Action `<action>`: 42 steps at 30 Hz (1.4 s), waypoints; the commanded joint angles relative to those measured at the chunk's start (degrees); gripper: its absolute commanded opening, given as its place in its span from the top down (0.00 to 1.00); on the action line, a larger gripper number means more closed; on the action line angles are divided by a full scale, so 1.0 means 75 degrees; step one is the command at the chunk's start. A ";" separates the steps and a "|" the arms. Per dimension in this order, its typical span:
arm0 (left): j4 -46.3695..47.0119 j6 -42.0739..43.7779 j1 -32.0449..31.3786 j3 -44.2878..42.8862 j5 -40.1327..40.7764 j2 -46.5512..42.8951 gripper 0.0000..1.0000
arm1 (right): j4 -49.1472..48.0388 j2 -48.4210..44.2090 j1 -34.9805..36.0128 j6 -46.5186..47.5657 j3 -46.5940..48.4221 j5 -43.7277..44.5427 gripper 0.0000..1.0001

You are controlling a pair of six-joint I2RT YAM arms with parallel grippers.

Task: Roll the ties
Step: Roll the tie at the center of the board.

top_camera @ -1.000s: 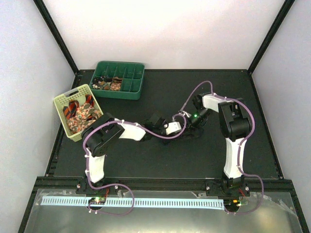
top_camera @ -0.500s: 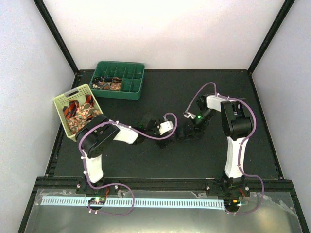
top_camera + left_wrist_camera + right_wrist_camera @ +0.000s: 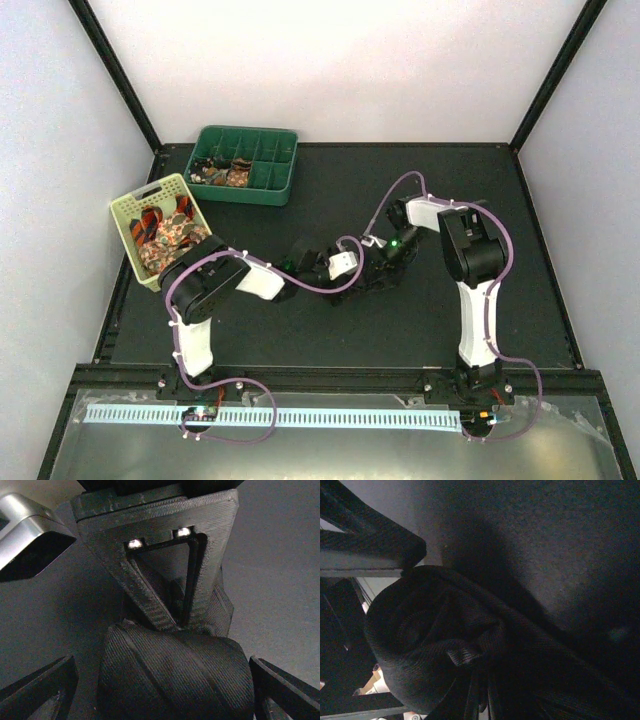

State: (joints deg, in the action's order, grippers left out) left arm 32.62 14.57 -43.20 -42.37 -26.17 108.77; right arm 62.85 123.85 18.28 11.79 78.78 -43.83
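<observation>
On the black table (image 3: 300,330), the dark ribbed tie (image 3: 175,677) lies rolled.

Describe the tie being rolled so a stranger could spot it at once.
On the black table, look midway, where left gripper and right gripper meet. There a dark tie sits wound into a fat roll. Unlike the striped and floral ties in the basket, it is near black and uncontained.

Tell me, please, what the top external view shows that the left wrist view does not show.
Only top external: the green tray, and the basket holding loose ties. Only left wrist: the dark tie is a tight roll inside the open left gripper, with the right gripper shut on it. Both: the two grippers meeting over the black table.
</observation>
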 commanded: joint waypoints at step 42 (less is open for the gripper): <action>-0.2957 0.0341 -0.0451 -0.0789 0.1316 0.0253 0.51 | 0.0195 -0.0533 -0.0065 0.0197 -0.0088 0.0559 0.98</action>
State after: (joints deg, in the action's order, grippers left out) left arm 18.28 19.68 -46.37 -48.36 -19.86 109.10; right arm 66.46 120.97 18.41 12.93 79.99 -48.18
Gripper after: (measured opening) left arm 0.448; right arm 0.044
